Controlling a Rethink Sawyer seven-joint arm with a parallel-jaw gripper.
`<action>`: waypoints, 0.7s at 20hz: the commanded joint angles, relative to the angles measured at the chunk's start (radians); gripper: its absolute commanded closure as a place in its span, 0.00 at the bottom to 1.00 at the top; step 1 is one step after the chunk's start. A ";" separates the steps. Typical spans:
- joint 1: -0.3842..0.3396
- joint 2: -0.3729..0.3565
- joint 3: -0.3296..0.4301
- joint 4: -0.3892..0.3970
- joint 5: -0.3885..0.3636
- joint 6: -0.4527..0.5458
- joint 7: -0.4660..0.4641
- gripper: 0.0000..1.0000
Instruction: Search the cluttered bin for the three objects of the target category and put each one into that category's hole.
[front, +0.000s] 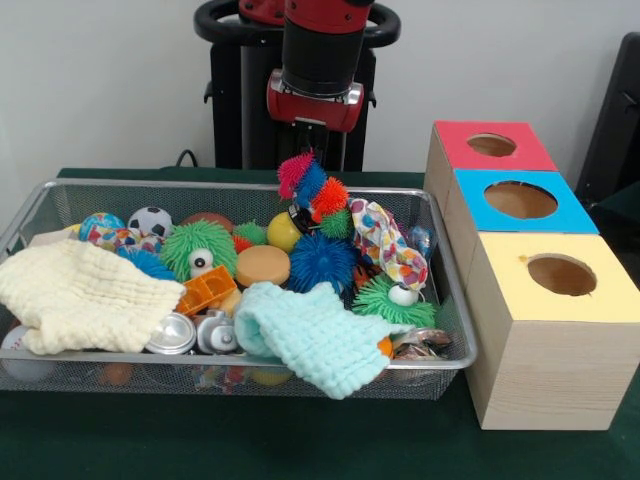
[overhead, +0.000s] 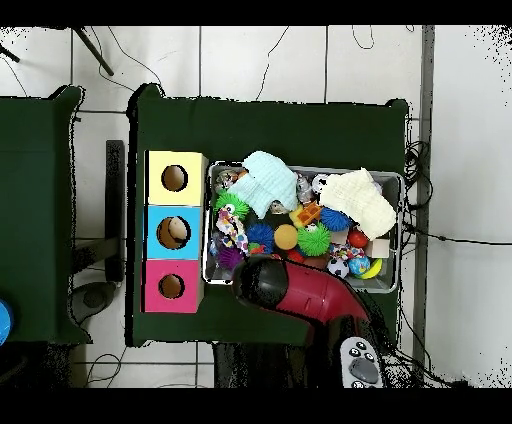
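The wire mesh bin (front: 452, 300) is full of toys and cloths; it also shows in the overhead view (overhead: 398, 200). Two silvery cans (front: 172, 335) (front: 217, 333) lie side by side near the bin's front edge, between a cream cloth (front: 80, 295) and a mint cloth (front: 315, 335). A shiny crumpled thing (front: 420, 343) lies in the front right corner; I cannot tell what it is. My gripper (front: 312, 148) hangs over the bin's far rim, right above a pink, blue and orange spiky toy (front: 310, 185). In the overhead view the arm (overhead: 290, 290) hides the gripper.
Three wooden boxes with round holes stand beside the bin: red (front: 490, 145), blue (front: 520, 200), yellow (front: 560, 275). In the bin lie spiky balls in green (front: 198, 245) and blue (front: 322, 262), a soccer ball (front: 150, 220), an orange brick (front: 207, 290) and a patterned cloth (front: 385, 240).
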 joint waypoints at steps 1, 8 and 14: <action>-0.015 -0.019 0.051 -0.121 0.050 0.129 0.146 1.00; -0.015 -0.013 0.051 -0.159 0.047 0.160 0.145 1.00; -0.004 0.002 0.046 -0.202 0.045 0.183 0.159 1.00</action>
